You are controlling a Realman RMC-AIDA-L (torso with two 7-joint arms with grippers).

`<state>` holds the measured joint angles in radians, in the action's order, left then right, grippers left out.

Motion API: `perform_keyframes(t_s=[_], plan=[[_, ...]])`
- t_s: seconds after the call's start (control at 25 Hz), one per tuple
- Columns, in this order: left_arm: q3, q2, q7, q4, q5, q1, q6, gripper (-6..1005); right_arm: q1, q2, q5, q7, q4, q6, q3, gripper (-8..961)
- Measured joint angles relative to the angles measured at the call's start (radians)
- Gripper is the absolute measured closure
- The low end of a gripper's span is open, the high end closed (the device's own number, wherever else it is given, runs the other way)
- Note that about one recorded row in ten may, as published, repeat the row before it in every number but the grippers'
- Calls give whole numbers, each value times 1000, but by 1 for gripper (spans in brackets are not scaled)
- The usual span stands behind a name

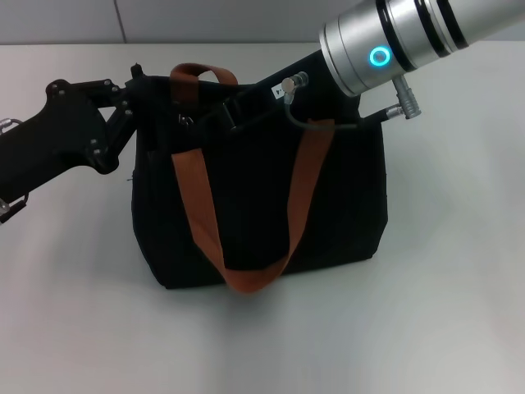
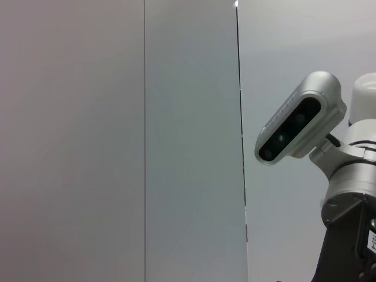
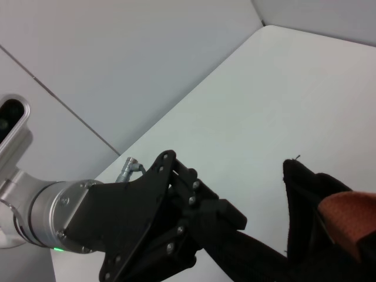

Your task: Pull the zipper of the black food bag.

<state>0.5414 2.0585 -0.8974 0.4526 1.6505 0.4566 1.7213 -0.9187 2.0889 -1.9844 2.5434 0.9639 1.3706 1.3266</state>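
Observation:
The black food bag stands upright in the middle of the white table, one rust-orange strap hanging over the front, the other looping up at the back. My left gripper reaches in from the left and is shut on the bag's top left corner. The right wrist view shows it too, with the bag's corner and a strap beside it. My right gripper comes down from the upper right onto the bag's top opening. The zipper pull is hidden among the black parts there.
The white table surrounds the bag on all sides. A grey panelled wall stands behind it. The left wrist view shows only this wall and my right arm with its wrist camera.

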Motion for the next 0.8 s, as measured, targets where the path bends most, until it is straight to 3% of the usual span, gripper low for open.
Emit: perform_keyframes(t_s=[0.28, 0.8], plan=[[0, 0, 0, 0, 0, -1, 0, 978, 19, -5, -23, 28, 47, 4, 2, 954], [-14, 2, -2, 0, 0, -5, 1, 978, 51, -2, -107, 96, 147, 7, 21, 954]])
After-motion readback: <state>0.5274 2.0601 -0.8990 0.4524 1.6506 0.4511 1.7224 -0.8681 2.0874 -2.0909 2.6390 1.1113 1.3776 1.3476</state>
